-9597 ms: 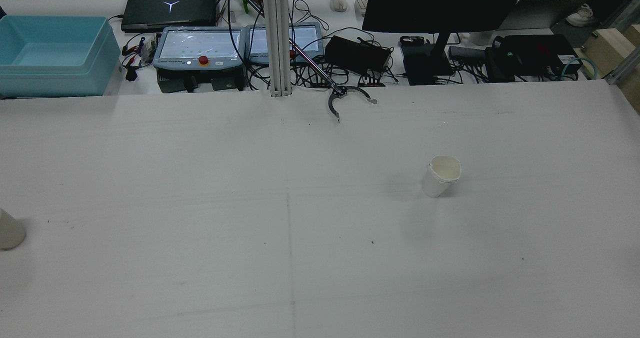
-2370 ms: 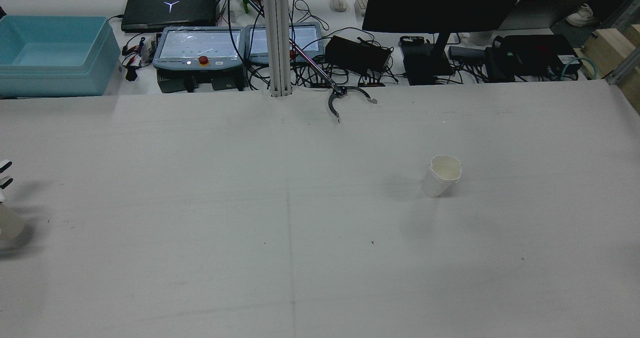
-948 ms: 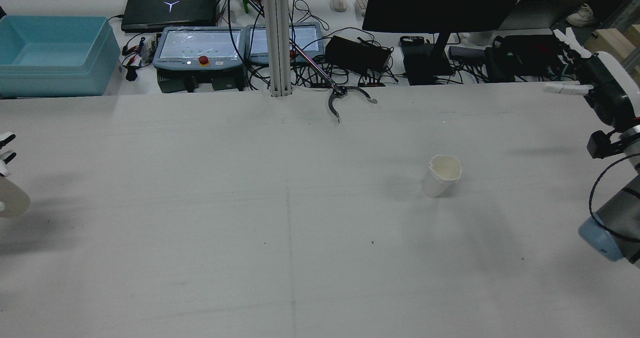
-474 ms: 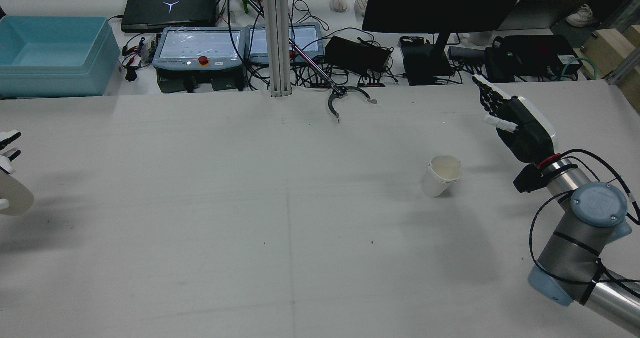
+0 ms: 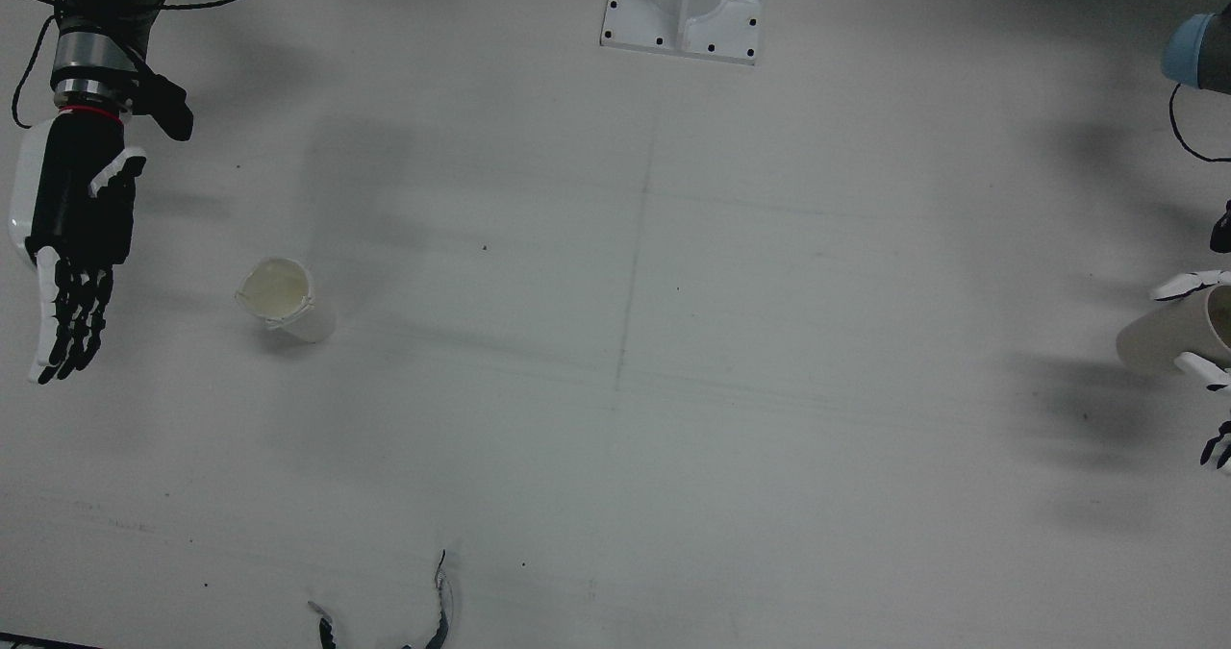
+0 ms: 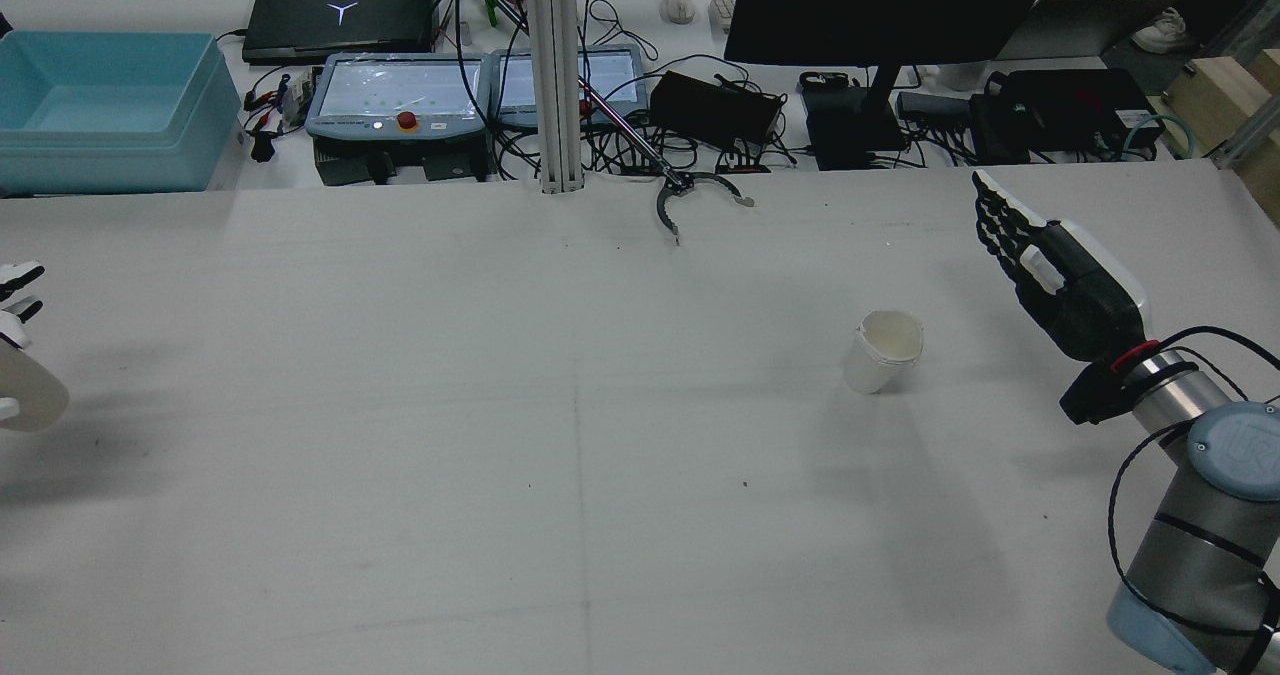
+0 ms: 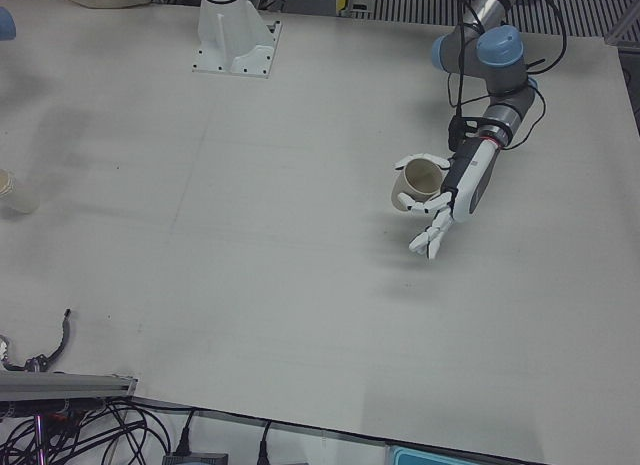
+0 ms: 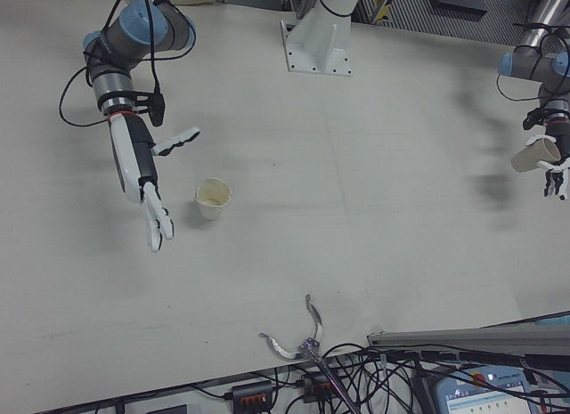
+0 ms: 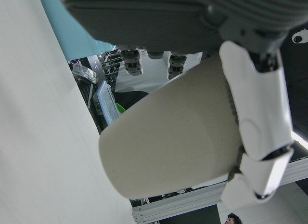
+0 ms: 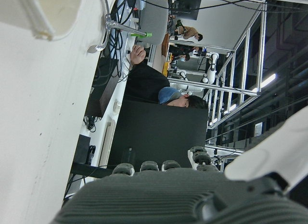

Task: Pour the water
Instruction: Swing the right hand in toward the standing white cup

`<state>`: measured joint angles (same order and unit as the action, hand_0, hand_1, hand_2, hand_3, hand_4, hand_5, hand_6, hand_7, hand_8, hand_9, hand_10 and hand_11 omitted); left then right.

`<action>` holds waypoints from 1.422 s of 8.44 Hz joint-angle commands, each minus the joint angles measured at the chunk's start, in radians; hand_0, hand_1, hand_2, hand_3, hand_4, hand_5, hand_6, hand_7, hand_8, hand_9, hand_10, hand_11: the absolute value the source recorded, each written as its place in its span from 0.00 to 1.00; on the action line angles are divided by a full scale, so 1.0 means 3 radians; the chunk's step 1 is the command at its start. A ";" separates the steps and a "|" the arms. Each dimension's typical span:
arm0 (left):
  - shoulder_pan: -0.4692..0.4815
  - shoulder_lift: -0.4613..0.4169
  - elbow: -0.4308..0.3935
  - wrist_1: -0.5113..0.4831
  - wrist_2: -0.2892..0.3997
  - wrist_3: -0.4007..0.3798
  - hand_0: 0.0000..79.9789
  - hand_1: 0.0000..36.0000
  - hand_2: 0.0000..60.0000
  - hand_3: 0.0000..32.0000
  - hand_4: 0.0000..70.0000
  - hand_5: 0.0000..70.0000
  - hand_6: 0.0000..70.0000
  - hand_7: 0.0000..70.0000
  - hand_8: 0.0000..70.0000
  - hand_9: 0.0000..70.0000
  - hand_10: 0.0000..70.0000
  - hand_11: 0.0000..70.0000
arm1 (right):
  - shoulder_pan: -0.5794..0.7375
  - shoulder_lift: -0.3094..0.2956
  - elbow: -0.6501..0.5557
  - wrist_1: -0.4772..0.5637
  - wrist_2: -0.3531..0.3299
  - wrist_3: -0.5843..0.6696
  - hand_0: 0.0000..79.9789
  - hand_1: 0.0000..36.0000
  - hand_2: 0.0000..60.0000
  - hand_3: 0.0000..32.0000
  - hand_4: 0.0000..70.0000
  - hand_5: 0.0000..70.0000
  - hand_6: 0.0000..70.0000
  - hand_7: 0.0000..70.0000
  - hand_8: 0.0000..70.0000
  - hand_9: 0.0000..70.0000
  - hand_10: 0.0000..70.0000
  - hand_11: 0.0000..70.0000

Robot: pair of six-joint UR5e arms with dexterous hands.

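A white paper cup [image 6: 885, 350] stands upright on the table right of centre; it also shows in the front view [image 5: 279, 301], the right-front view [image 8: 212, 198] and at the top left of the right hand view [image 10: 53, 12]. My right hand [image 6: 1050, 270] is open and flat, fingers straight, hovering a short way to the right of this cup without touching it [image 5: 72, 245] [image 8: 142, 178]. My left hand [image 7: 445, 195] is shut on a beige cup [image 7: 415, 185], held tilted above the table at the left edge [image 6: 25, 400] [image 5: 1178, 336]. In the left hand view, fingers [image 9: 255, 127] wrap the beige cup [image 9: 173, 137].
A metal grabber claw [image 6: 690, 200] lies at the table's far edge. Behind it are a post [image 6: 555, 75], teach pendants [image 6: 400, 95], cables and a blue bin [image 6: 110, 105]. An arm pedestal [image 5: 685, 5] stands at the robot side.
The left hand took the beige cup off the table at the left edge and raised it. The right arm came in from the right, and its open hand now hangs beside the white cup.
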<state>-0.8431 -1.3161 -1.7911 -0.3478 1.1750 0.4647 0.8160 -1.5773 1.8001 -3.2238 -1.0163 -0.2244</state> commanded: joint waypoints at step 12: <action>-0.0043 0.0046 -0.0017 -0.0078 -0.0005 -0.0046 0.56 1.00 1.00 0.00 0.61 0.57 0.06 0.19 0.00 0.02 0.09 0.16 | -0.0817 0.0001 -0.0274 0.0044 0.1462 -0.0227 0.66 0.55 0.09 0.00 0.00 0.00 0.00 0.00 0.00 0.00 0.00 0.02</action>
<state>-0.8542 -1.3040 -1.8044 -0.3477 1.1737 0.4515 0.6012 -1.5818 1.7154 -3.2004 -0.7404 -0.2341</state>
